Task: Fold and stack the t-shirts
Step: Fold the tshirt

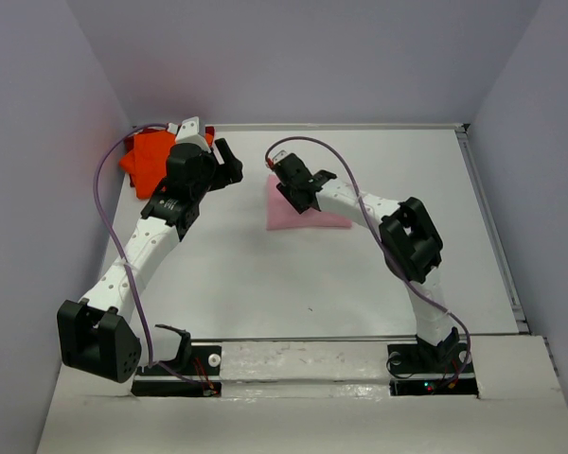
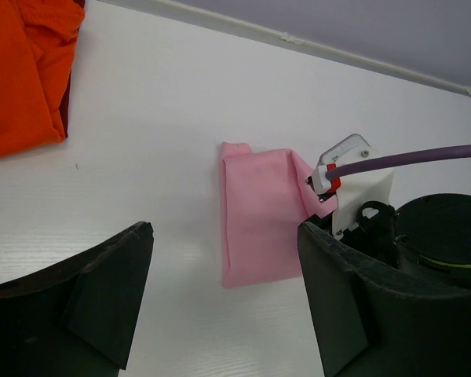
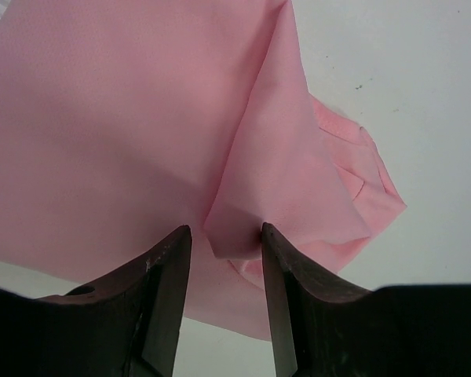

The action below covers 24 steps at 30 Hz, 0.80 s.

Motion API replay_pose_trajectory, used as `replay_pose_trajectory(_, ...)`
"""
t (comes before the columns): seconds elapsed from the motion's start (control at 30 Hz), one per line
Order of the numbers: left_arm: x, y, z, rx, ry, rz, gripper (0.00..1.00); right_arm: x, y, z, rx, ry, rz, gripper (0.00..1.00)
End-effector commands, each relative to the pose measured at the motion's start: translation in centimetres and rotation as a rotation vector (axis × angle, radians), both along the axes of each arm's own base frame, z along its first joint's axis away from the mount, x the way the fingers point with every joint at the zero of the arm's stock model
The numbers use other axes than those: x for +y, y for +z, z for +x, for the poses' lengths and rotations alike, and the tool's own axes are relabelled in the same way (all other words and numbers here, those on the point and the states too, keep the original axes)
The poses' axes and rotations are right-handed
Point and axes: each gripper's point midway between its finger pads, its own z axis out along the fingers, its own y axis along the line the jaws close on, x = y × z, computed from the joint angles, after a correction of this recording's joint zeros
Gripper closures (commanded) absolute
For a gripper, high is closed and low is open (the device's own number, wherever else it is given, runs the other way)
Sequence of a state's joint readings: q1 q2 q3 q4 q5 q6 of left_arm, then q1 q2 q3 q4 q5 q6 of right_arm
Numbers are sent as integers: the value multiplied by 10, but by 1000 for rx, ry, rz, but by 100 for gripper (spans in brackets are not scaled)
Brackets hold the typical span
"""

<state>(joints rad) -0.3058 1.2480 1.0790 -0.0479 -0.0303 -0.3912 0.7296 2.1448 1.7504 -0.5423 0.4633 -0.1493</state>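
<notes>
The light pink t-shirt lies folded at the middle back of the table, and also shows in the left wrist view. My right gripper is low over its left part. Its jaws stand a little apart around a raised fold of the pink t-shirt, which touches only the right finger. The bright orange t-shirt lies folded in the back left corner, with a dark red edge beside it. My left gripper is open and empty between the two shirts.
White table inside grey walls. A raised rail runs along the right edge and another along the back. The right arm's wrist with its purple cable shows close to the right of my left gripper.
</notes>
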Motion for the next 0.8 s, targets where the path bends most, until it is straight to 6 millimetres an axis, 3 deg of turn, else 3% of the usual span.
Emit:
replay_pose_trajectory(0.0, 0, 11, 2, -46, 1, -6, 17, 3, -4, 1, -13, -2, -6, 54)
replay_pose_trajectory(0.07, 0, 11, 2, -46, 0, -6, 17, 3, -7, 0, -8, -1, -9, 60)
replay_pose_trajectory(0.1, 0, 12, 2, -48, 0, -7, 17, 3, -8, 0, -5, 2, -9, 75)
replay_pose_trajectory(0.2, 0, 12, 2, -47, 0, -8, 17, 0, -10, 1, -10, -5, -27, 100)
replay_pose_trajectory(0.5, 0, 11, 2, -46, -3, -9, 17, -22, 22, 11, -104, -59, -98, 100)
replay_pose_trajectory(0.6, -1, 11, 2, -47, -5, -11, 17, -28, 40, 21, -151, -88, -108, 100)
replay_pose_trajectory(0.77, -2, 11, 1, -45, -5, -10, 17, -36, 52, 40, -182, -100, -115, 100)
